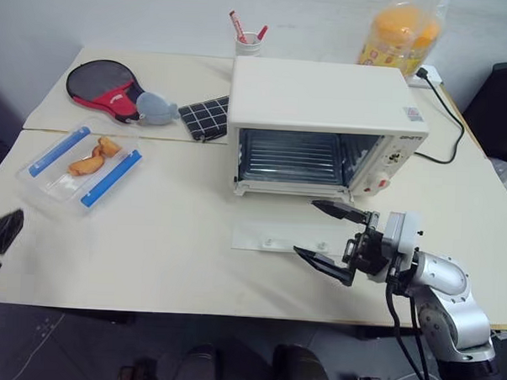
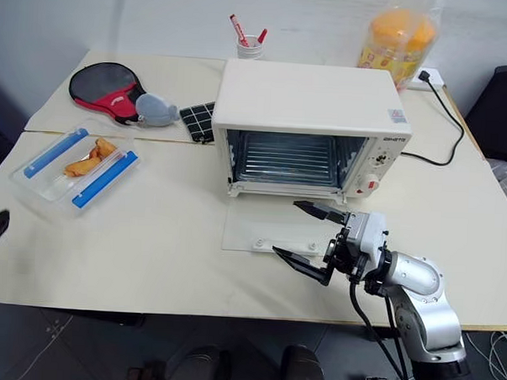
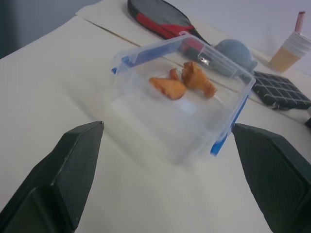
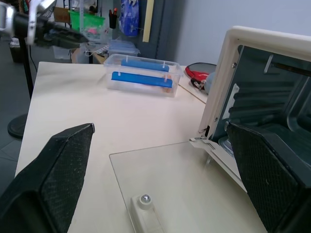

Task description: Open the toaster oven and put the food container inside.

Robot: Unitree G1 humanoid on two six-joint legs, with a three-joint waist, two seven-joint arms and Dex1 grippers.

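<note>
While the toaster oven [image 1: 319, 130] stands at the table's centre with its glass door [image 1: 281, 237] folded flat onto the tabletop, the food container [image 1: 80, 163] lies well apart to its left, open at the top, nothing between the two but bare table [image 1: 150, 253]. Behind the container lie a table-tennis paddle [image 1: 102, 87], a grey-blue pouch [image 1: 156, 110] and a dark gridded pad [image 1: 206, 116]; a cup of pens [image 1: 248, 43] and a snack jar [image 1: 401, 32] stand behind the oven, and a black cord [image 1: 442, 114] trails to its right. The right gripper [image 1: 331, 235] hovers at the door's right end, jaws wide apart, holding nothing.

From the left wrist, the left gripper [image 3: 167, 141] faces the container, fingers spread wide and empty.

From the right wrist, the door and its handle lie between the open fingers [image 4: 58, 170].
</note>
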